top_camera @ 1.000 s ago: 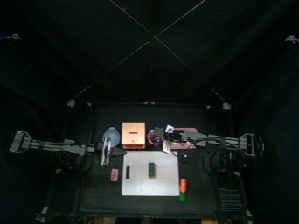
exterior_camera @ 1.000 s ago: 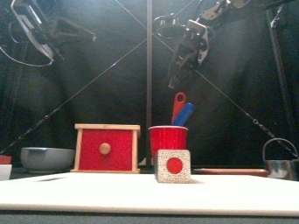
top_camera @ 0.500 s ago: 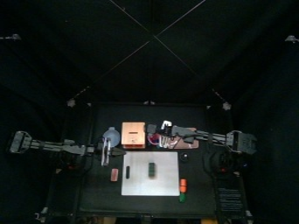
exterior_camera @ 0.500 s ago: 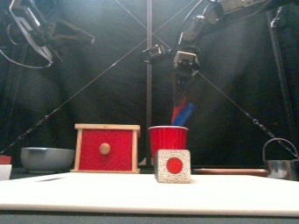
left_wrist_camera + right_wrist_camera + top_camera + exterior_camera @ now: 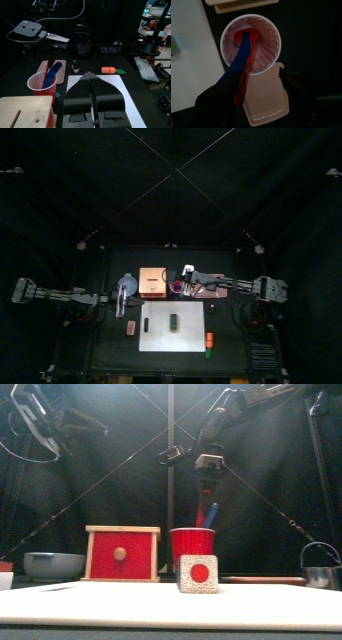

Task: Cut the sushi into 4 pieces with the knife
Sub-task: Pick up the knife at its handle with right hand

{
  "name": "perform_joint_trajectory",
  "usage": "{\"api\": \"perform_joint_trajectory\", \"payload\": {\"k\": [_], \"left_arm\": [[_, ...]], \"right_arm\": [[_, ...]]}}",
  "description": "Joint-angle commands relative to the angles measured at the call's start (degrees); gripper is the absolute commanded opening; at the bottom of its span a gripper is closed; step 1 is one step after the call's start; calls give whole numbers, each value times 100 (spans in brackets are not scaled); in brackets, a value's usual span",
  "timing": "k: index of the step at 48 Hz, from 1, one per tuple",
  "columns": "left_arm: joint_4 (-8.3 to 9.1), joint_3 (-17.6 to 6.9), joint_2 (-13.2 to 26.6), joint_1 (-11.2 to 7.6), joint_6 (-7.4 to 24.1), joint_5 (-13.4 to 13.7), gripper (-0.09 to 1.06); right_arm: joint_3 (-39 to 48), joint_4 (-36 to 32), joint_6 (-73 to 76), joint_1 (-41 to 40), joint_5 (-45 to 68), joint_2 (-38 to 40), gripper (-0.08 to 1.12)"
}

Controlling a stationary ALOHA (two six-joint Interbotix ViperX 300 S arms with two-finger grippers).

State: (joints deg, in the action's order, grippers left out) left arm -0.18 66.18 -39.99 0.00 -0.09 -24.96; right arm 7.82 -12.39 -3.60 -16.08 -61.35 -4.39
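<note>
Above the red cup (image 5: pixel 191 544) at the back of the desk, the right pincer (image 5: pixel 205 476) hung with its jaws apart. The red knife (image 5: pixel 203 489) rose between them, the blue knife (image 5: pixel 210 514) beside it. The sushi roll (image 5: pixel 198 573) sat on the white cutting board (image 5: pixel 171 331). The left pincer (image 5: pixel 91 75) hovered by the board's left edge, jaws together.

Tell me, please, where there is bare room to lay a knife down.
The white cutting board is bare in front of the sushi roll. Behind it is crowded: wooden box, red cup and right claw above it.
</note>
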Motion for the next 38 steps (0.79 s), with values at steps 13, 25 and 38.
{"api": "perform_joint_trajectory", "payload": {"k": [13, 25, 38], "left_arm": [[0, -26, 9, 18, 0, -62, 2], [0, 0, 9, 44, 0, -53, 2], [0, 44, 9, 123, 0, -53, 2]], "right_arm": [[-325, -44, -79, -70, -290, -70, 79], [-334, -158, -88, -105, -299, -70, 60], [-466, -211, -105, -149, -299, -70, 26]]}}
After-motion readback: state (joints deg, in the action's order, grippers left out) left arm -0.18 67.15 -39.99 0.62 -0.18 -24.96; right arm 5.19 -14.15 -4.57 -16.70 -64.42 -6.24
